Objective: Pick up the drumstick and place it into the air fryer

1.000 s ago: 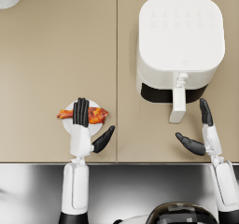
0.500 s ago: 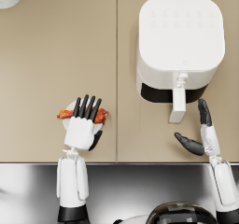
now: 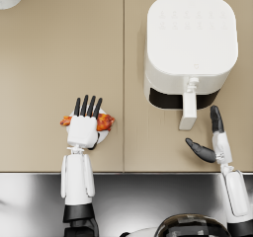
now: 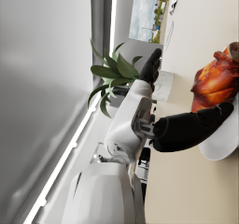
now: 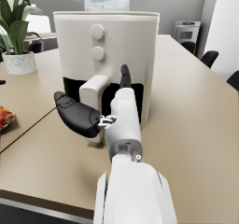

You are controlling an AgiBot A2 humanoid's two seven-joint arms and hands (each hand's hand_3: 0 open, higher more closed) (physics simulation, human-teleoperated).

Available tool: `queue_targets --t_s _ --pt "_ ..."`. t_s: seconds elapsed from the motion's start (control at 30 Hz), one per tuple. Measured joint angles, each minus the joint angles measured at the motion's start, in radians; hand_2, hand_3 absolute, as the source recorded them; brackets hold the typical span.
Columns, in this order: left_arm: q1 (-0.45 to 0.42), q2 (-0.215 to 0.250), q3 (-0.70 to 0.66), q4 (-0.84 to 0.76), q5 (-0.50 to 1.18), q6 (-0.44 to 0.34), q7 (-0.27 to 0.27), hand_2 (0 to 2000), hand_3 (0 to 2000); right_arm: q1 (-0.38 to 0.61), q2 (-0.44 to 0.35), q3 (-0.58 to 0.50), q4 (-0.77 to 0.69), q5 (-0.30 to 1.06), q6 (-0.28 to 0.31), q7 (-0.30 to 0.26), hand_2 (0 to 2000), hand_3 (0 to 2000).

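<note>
My left robot hand (image 3: 83, 128) hovers flat over the drumstick (image 3: 104, 122), fingers spread, grasping nothing; the drumstick lies under it on a small white plate (image 4: 223, 146) on the tabletop (image 3: 59, 58). My right robot hand (image 3: 213, 144) is released, fingers apart, just beside the handle (image 3: 188, 111) of the air fryer (image 3: 190, 43).

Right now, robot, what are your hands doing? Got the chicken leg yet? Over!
Left hand over drumstick on its plate, grip not confirmed. Right hand open, beside air fryer handle. Path between looks clear.
</note>
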Motion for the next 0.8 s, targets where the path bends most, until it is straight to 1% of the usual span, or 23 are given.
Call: queue_targets --t_s 0.07,0.2,0.3,0.4,0.43,0.47,0.5,0.53,0.63,0.67,0.73,0.8 --pt "0.004 0.003 0.009 0.041 0.001 0.001 -0.003 0 0 0.001 -0.004 0.004 -0.016 0.0 0.0 0.0 0 0" --pt "0.03 0.007 0.022 0.138 0.001 0.03 -0.007 0 0 0.011 -0.016 0.007 -0.035 0.0 0.0 0.0 0 0" --pt "0.066 0.006 0.032 0.209 0.001 0.078 -0.008 0 0 0.018 -0.024 0.008 -0.038 0.0 0.0 0.0 0 0" --pt "0.103 -0.001 0.051 0.267 0.0 0.094 -0.026 0 0 0.022 -0.032 0.012 -0.044 0.0 0.0 0.0 0 0" --pt "0.114 -0.003 0.06 0.291 0.0 0.118 -0.041 0 0 0.023 -0.034 0.012 -0.045 0.0 0.0 0.0 0 0" --pt "0.13 -0.008 0.07 0.313 -0.001 0.123 -0.054 1361 327 0.025 -0.036 0.013 -0.045 0.0 0.0 0.0 0 0" --pt "0.141 -0.013 0.083 0.332 -0.002 0.119 -0.064 2000 653 0.026 -0.039 0.014 -0.046 0.0 0.0 0.0 0 0" --pt "0.152 -0.017 0.096 0.358 -0.004 0.126 -0.07 2000 980 0.028 -0.041 0.015 -0.046 0.0 0.0 0.0 0 0" --pt "0.198 -0.033 0.138 0.427 -0.006 0.239 -0.085 2000 1960 0.033 -0.049 0.017 -0.039 0.0 0.0 0.0 0 0" --pt "0.207 -0.038 0.156 0.444 -0.006 0.266 -0.083 2000 2000 0.033 -0.05 0.016 -0.034 0.0 0.0 0.0 0 0" --pt "0.218 -0.047 0.188 0.468 -0.004 0.311 -0.066 2000 2000 0.032 -0.054 0.014 -0.023 0.0 0.0 0.0 0 0" --pt "0.209 -0.057 0.212 0.45 -0.002 0.349 -0.054 2000 2000 0.029 -0.056 0.014 -0.018 0.0 0.0 0.0 0 0"
